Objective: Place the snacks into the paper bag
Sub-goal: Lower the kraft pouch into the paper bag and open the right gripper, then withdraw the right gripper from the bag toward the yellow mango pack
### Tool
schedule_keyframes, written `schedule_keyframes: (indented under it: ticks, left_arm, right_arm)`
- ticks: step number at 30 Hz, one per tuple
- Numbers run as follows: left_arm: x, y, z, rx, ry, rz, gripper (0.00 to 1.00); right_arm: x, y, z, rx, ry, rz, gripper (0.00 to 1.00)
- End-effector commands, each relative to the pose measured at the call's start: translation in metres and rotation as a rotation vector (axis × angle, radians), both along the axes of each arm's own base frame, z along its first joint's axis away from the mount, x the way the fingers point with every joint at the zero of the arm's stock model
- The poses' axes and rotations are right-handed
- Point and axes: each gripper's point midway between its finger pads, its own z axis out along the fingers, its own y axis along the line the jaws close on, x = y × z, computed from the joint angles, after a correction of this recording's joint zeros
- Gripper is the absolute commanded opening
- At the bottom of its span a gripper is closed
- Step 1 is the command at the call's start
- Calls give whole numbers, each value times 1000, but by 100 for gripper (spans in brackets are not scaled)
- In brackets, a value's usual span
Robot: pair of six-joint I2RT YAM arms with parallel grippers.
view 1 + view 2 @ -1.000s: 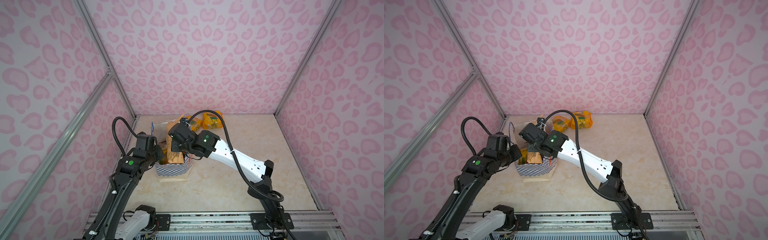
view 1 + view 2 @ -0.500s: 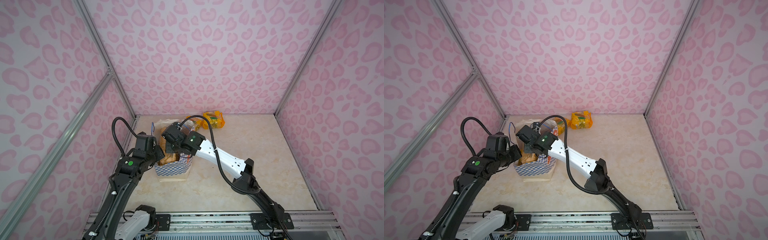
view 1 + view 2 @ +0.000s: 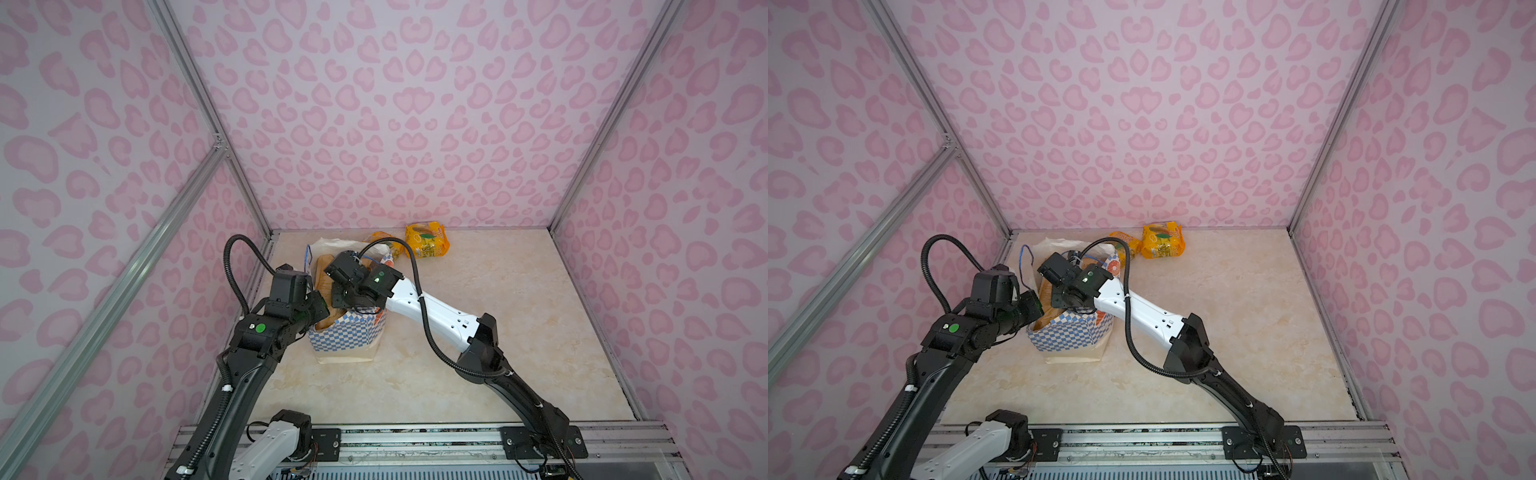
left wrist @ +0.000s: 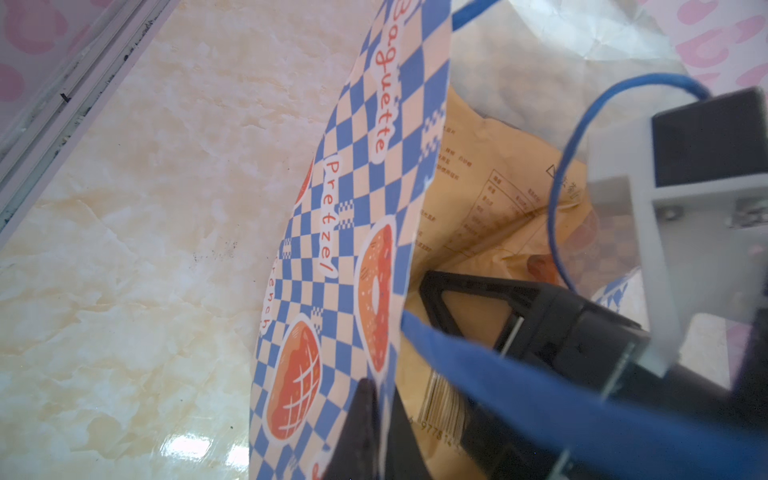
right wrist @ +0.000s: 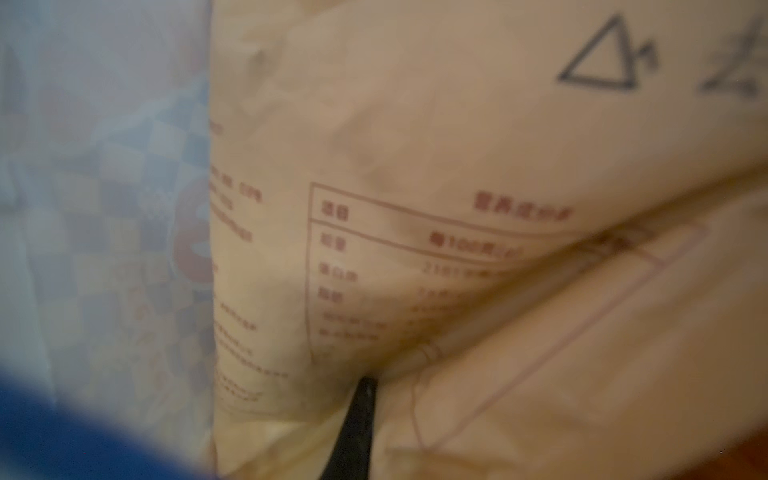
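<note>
A cream, blue-checked paper bag (image 3: 347,338) was seen at the left of the counter (image 3: 498,299), its rim pinched by the left claw (image 4: 376,411). The right claw (image 3: 340,300), its state unclear, was set inside against a flat tan pouch (image 5: 415,145).

one paper bag (image 3: 347,338) and one tan pouch (image 4: 490,208). two smaller snacks show too: one yellow packet (image 3: 428,245), one orange packet (image 3: 1124,242).

our left gripper (image 4: 380,401) clamped on the paper bag (image 3: 345,337) rim, left arm bent beside the bag, our right gripper (image 4: 451,300) down inside the bag, jaw spacing unclear
</note>
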Motion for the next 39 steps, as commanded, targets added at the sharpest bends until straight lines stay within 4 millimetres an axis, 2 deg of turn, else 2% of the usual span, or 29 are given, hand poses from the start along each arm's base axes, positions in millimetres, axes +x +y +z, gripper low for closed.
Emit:
schedule_keyframes:
  ticks: [1, 5, 8, 12, 20, 25, 29, 32, 36, 37, 39]
  left_arm:
    - [3, 0, 3, 7, -14, 0, 9]
    - [3, 1, 0, 10, -6, 3, 9]
    - [2, 2, -1, 17, 0, 8, 9]
    - [0, 4, -2, 23, 1, 13, 9]
    - [-2, 0, -6, 18, 14, -13, 9]
    - [-3, 0, -4, 22, 5, -29, 10]
    - [-4, -3, -3, 18, 3, -47, 10]
    - [-5, -6, -1, 9, -1, -64, 10]
    - [-5, -6, -1, 9, 1, -70, 10]
    - [-5, -6, 0, 9, 1, -69, 10]
    - [-5, -7, 0, 8, 3, -73, 10]
  right_arm:
    - [1, -11, 18, -43, -62, 38, 29]
    - [-1, -19, 76, -22, -209, 84, 54]
    - [8, -53, 111, -119, -352, 9, 69]
    - [23, -100, 134, -250, -465, -114, 73]
    - [29, -141, 170, -312, -560, -165, 78]
    - [42, -181, 186, -290, -572, -182, 84]
    - [52, -218, 177, -241, -562, -189, 97]
    - [66, -252, 156, -149, -511, -216, 98]
    - [96, -311, 114, 32, -410, -348, 98]
    - [104, -325, 96, 48, -376, -385, 98]
    - [121, -341, 75, 84, -333, -417, 95]
